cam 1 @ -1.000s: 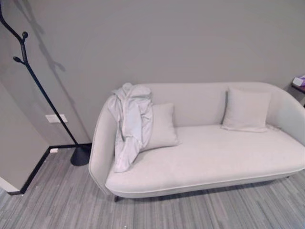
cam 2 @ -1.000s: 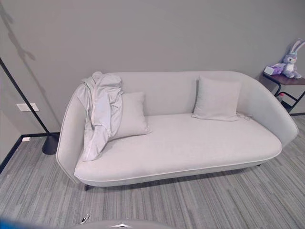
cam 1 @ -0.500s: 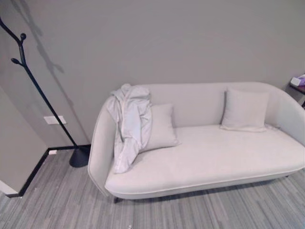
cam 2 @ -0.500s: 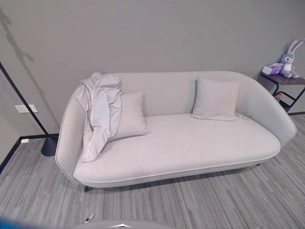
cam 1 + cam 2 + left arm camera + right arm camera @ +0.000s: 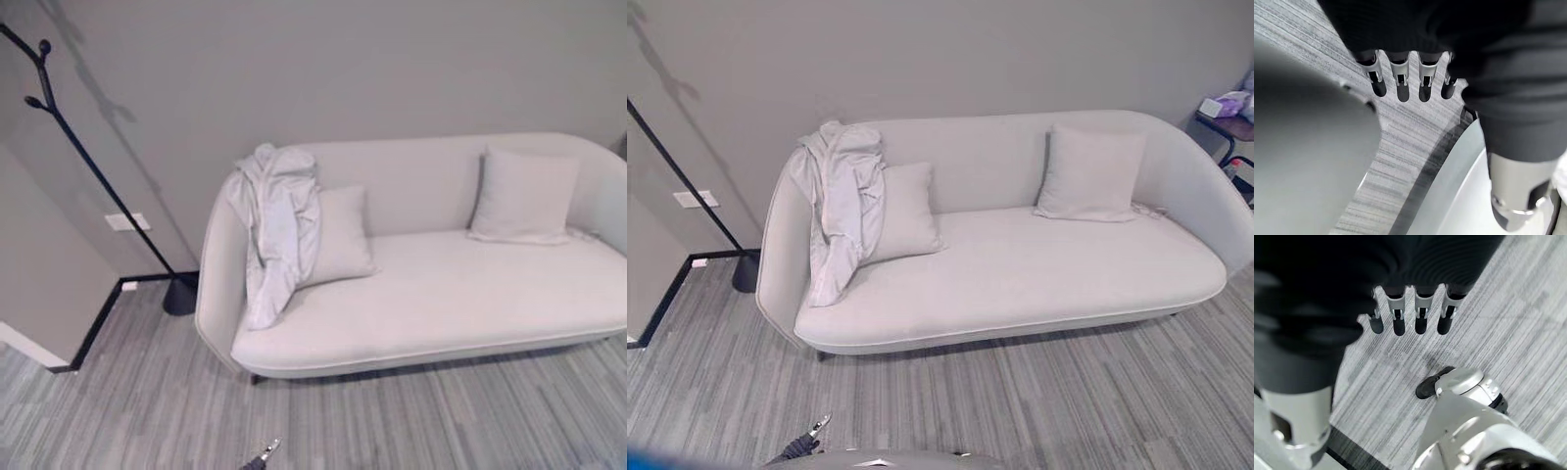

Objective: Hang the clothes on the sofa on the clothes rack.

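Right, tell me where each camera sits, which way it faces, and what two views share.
Left eye view: on the head, looking down at the pale grey fabric sofa, the crumpled white garment draped over its left arm, and the black metal coat rack.
Right eye view: beside it, same sofa; both show the garment.
Left wrist view: on the left wrist, facing the grey striped carpet past the left hand, fingers straight.
Right wrist view: on the right wrist, facing carpet past the right hand, fingers straight.

a pale garment (image 5: 841, 211) hangs over the sofa's (image 5: 1019, 284) left arm, touching a cushion (image 5: 906, 211).
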